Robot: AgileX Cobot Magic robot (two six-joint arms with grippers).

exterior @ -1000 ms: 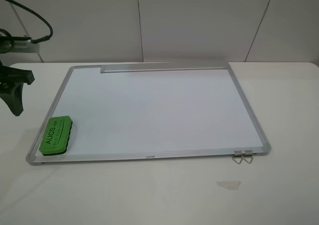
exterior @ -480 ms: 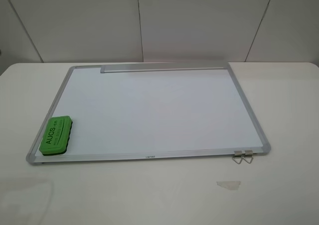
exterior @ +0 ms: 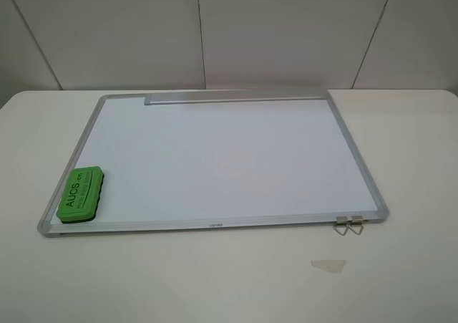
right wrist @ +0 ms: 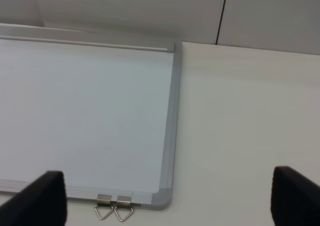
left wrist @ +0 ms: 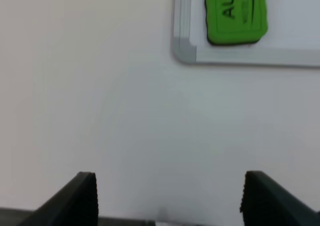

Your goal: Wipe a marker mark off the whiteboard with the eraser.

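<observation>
We see a white bench [exterior: 215, 280] from a high camera, with a large whiteboard [exterior: 215, 158] lying flat on it. The whiteboard has a silver frame and a silver tray strip [exterior: 236, 97] along its far long edge. Two small metal clips [exterior: 348, 224] hang from the near edge, close to the right corner. The board's white surface looks clean in every view; we cannot make out any marker mark on it.

The eraser [exterior: 80, 193], a bright green rounded block with dark "AUCS" lettering on top, lies flat on the whiteboard in its near left corner, just inside the frame. A pale scrap of tape [exterior: 328, 265] lies on the bench in front of the board, near the clips.

Neither arm shows in the high view. In the left wrist view, the left gripper [left wrist: 167, 198] hangs over bare bench with its two dark fingertips [left wrist: 80, 196] spread wide, holding nothing; the eraser and the board's corner sit well ahead of it. In the right wrist view, the right gripper [right wrist: 167, 201] is likewise spread wide and empty, short of the board, with its right corner and the clips ahead of it.
</observation>
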